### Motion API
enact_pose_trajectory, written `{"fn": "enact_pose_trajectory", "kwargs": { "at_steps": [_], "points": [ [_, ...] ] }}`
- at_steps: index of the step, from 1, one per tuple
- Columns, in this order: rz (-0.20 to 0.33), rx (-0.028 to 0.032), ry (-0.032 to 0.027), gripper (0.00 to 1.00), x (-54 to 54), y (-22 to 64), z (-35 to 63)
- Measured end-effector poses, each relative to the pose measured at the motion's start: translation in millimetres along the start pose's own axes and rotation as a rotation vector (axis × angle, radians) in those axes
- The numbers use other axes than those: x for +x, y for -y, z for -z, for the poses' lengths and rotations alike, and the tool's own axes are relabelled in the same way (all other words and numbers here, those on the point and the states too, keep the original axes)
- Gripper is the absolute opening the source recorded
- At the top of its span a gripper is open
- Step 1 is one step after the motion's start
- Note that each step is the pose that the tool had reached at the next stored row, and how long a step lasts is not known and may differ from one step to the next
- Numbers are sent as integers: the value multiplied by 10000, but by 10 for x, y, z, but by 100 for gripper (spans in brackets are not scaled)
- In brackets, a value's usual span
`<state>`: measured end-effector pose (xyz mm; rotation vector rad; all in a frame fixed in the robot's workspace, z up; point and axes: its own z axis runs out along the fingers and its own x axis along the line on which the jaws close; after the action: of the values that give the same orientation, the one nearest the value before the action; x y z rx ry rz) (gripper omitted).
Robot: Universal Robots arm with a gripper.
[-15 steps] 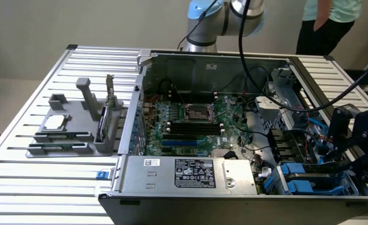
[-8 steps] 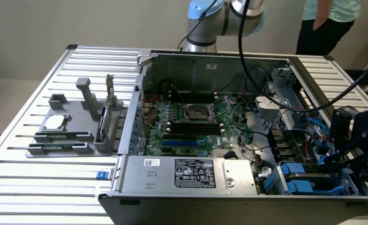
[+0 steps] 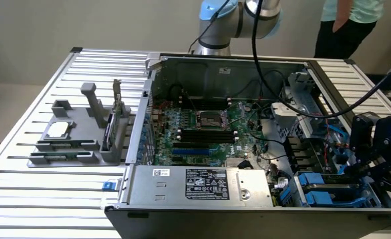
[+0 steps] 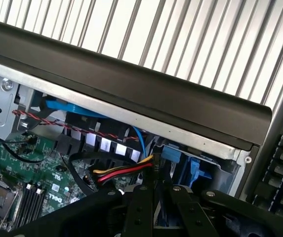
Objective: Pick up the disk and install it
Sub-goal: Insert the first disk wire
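A slatted metal table (image 3: 42, 199) carries an opened computer case (image 3: 222, 64), its motherboard (image 3: 202, 132) exposed and a silver power supply box (image 3: 202, 185) lying along the near edge. To the exterior view's left of the case sits a grey fixture (image 3: 75, 144) with a small square chip (image 3: 58, 129) on it. The arm's black gripper (image 3: 371, 149) hangs at the case's drive-bay corner on the exterior view's right, just above the blue caddy pieces (image 3: 322, 191) there. The disk itself is hard to make out — blue plastic (image 4: 181, 160) lies near the linkage in the wrist view, among red and yellow cables (image 4: 124, 170). The fingers are clamped, most likely holding something. Judging by position, the work is at the bay, but whether the disk is seated I cannot say.
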<state>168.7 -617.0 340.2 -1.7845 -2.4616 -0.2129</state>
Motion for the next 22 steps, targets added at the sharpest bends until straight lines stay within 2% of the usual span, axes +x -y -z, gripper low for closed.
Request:
{"fn": "enact_pose_trajectory", "kwargs": {
  "at_steps": [17,18,19,21,22],
  "points": [
    [-164,23,12,17,40,110,15],
    [-164,34,46,17,44,113,19],
    [-163,58,120,17,55,111,22],
    [-162,134,343,17,79,111,20],
    [-164,180,436,17,86,113,18]
  ]
}}
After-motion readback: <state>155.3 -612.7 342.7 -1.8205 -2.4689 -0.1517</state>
